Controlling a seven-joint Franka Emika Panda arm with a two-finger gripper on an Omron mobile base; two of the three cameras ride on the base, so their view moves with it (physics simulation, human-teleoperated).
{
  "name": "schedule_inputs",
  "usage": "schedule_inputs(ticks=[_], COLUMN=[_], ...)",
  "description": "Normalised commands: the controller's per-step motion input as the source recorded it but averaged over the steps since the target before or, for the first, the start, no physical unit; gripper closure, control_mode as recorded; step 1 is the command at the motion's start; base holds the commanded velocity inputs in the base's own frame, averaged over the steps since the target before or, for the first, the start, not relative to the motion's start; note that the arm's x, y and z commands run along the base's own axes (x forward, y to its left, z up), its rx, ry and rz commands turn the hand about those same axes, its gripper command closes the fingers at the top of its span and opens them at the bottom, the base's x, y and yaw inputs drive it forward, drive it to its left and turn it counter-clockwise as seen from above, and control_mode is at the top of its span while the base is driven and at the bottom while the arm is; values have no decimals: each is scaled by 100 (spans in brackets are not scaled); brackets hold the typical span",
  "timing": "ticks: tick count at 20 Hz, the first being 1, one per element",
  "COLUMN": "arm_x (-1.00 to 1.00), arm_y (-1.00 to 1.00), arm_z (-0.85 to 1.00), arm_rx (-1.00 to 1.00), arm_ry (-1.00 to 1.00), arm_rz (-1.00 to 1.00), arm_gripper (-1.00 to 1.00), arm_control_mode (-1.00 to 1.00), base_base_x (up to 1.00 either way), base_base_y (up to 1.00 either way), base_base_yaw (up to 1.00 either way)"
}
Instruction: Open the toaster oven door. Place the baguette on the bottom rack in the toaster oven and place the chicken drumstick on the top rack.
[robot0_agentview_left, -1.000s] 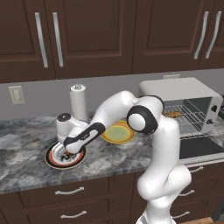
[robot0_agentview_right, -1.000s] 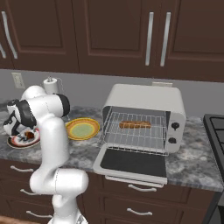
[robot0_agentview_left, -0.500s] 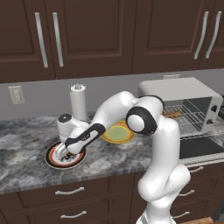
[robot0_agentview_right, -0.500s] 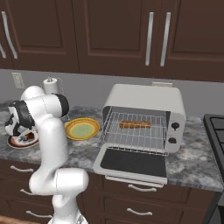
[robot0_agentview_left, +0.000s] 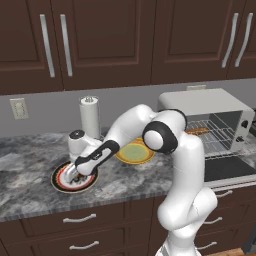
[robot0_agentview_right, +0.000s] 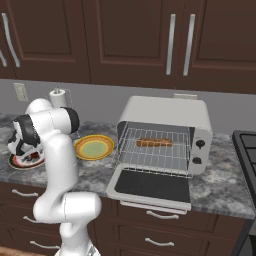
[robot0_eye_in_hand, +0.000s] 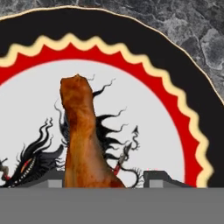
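Observation:
The chicken drumstick (robot0_eye_in_hand: 85, 144) lies on a black, red and white plate (robot0_eye_in_hand: 188, 113), its thick end between my fingertips. My gripper (robot0_eye_in_hand: 105, 179) is open and straddles it, with a gap on the right side. The gripper (robot0_agentview_left: 76, 174) reaches down onto that plate (robot0_agentview_left: 60, 182) at the counter's left. The toaster oven (robot0_agentview_right: 167, 117) stands to the right with its door (robot0_agentview_right: 152, 186) folded down. The baguette (robot0_agentview_right: 155, 142) lies on a wire rack (robot0_agentview_right: 150, 155) inside; I cannot tell which of the two. The arm hides most of the plate (robot0_agentview_right: 20, 162) in the right base view.
An empty yellow plate (robot0_agentview_left: 134, 152) sits between the black plate and the toaster oven (robot0_agentview_left: 205, 117). A paper towel roll (robot0_agentview_left: 90, 117) stands behind the hand. The open door (robot0_agentview_left: 227, 169) juts past the counter's front edge. A stove edge (robot0_agentview_right: 247, 150) lies far right.
The hand has sunk slightly toward the plate. Everything else has stayed where it was.

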Motion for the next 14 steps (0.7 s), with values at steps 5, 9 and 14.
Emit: schedule_inputs(ticks=[5, 9, 14], arm_x=[4, -27, -37], arm_y=[0, -24, -37], arm_z=[-1, 43, 52], arm_rx=[3, 1, 5], arm_ry=[0, -2, 0], arm_rz=[8, 1, 0], arm_gripper=[100, 100, 100], arm_control_mode=[-100, -100, -100], base_base_x=[0, 0, 0], base_base_y=[0, 0, 0], base_base_yaw=[0, 0, 0])
